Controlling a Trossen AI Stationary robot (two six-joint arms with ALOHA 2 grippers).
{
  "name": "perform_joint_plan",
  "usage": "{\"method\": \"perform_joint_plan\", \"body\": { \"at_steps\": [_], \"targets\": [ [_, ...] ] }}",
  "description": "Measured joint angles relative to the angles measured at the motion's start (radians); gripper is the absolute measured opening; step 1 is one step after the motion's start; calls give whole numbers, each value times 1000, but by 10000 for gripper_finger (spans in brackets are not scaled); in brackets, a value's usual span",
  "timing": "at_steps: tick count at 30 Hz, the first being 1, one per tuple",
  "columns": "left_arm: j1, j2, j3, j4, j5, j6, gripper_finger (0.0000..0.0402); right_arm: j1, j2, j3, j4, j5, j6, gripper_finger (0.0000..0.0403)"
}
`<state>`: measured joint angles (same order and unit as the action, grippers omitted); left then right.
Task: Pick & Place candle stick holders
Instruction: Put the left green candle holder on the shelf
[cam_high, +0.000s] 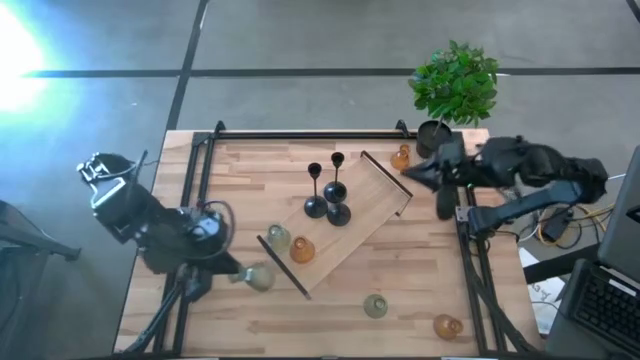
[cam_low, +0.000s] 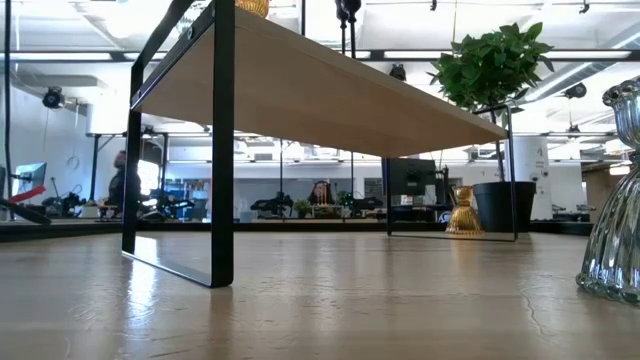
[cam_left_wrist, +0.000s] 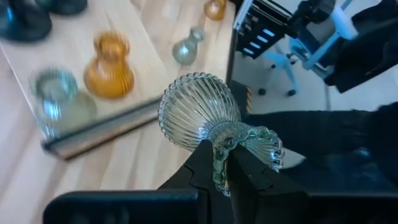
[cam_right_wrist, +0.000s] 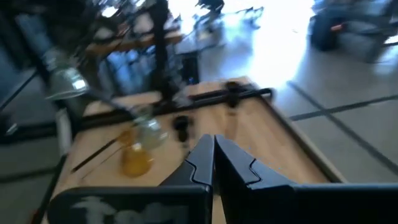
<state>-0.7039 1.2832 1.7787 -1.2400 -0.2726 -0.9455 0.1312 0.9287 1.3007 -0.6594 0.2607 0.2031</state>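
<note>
A pale green glass holder is being gripped by its flared rim in the left gripper, beside the raised shelf. The right gripper is being kept closed, empty, near the plant pot.

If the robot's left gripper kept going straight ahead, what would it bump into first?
Probably the raised wooden shelf: its dark edge bar lies just ahead of the left gripper, which holds a pale green glass holder. Depth is unclear.
</note>
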Motion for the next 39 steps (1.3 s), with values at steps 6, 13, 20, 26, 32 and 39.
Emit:
{"method": "perform_joint_plan", "body": {
  "at_steps": [6,13,20,26,32,39],
  "targets": [
    [119,105,117,0,24,203,27,148,199,189,-96,38,35,8],
    [265,181,198,12,51,334,27,299,367,354,-200,203,90,8],
    [374,230,215,166,71,484,27,368,494,456,-253,376,140,8],
    [421,266,215,199,121,503,27,367,578,547,-267,362,115,12],
    [440,282,215,212,157,515,27,367,699,719,-442,339,80,61],
    [468,283,215,255,138,534,27,363,830,888,-487,345,-29,141]
  ]
}}
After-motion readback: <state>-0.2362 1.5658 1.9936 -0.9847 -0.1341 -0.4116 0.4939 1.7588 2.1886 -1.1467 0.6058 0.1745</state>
